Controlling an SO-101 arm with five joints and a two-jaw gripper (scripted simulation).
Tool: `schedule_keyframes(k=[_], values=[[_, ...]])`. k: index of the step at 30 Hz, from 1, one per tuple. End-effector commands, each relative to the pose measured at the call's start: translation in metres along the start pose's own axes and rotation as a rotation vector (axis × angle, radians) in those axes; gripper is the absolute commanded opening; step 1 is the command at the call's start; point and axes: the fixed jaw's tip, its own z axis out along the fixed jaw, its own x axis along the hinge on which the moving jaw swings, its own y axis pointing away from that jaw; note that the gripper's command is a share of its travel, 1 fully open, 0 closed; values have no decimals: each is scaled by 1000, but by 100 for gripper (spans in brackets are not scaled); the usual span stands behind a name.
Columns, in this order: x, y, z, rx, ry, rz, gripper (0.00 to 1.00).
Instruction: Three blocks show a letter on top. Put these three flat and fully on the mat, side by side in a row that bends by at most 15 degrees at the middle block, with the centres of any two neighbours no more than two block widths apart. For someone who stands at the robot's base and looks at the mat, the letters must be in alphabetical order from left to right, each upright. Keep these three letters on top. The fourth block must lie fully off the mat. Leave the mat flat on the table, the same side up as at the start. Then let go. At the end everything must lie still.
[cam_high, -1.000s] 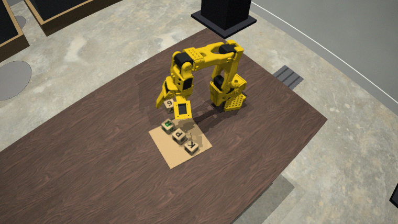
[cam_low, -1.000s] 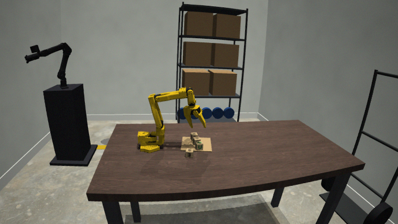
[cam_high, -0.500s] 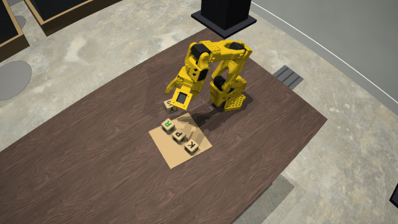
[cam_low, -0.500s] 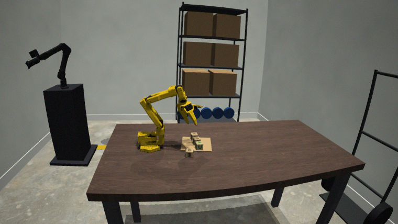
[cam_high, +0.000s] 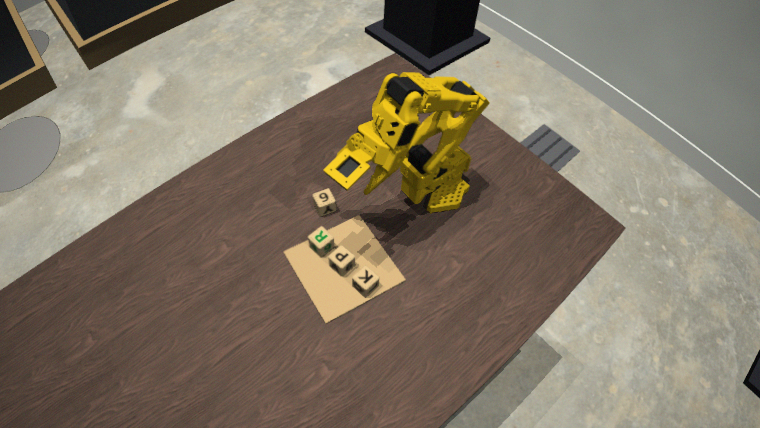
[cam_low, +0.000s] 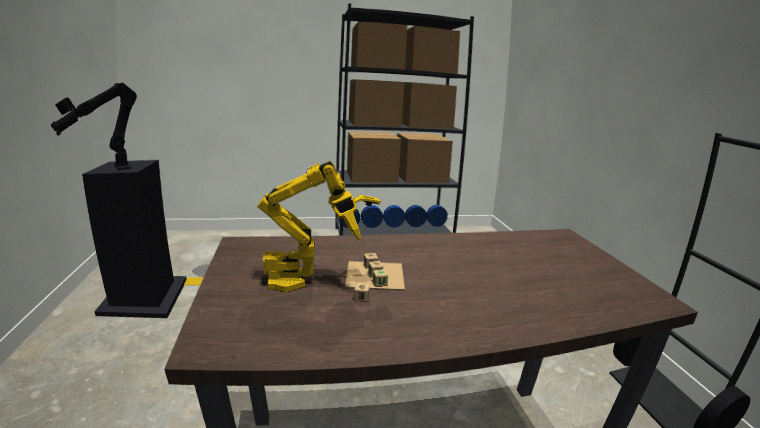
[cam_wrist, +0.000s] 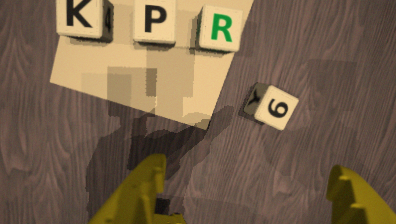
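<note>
Blocks K (cam_wrist: 79, 17), P (cam_wrist: 154, 20), R (cam_wrist: 220, 28): pale cubes on tan mat (cam_wrist: 100, 75); end effector (cam_wrist: 245, 192) released, empty.

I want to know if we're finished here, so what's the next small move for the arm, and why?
Probably none beyond holding still, raised. The K block, P block and R block sit in a row on the mat, the 6 block lies off it, and the gripper is open and holds nothing.
</note>
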Motion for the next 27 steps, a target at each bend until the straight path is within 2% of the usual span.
schedule_keyframes(k=[1,9,27], values=[[-5,1,-9,9,-77,52,36],[-4,2,-10,6,-94,124,36],[-4,2,-10,6,-95,132,36]])
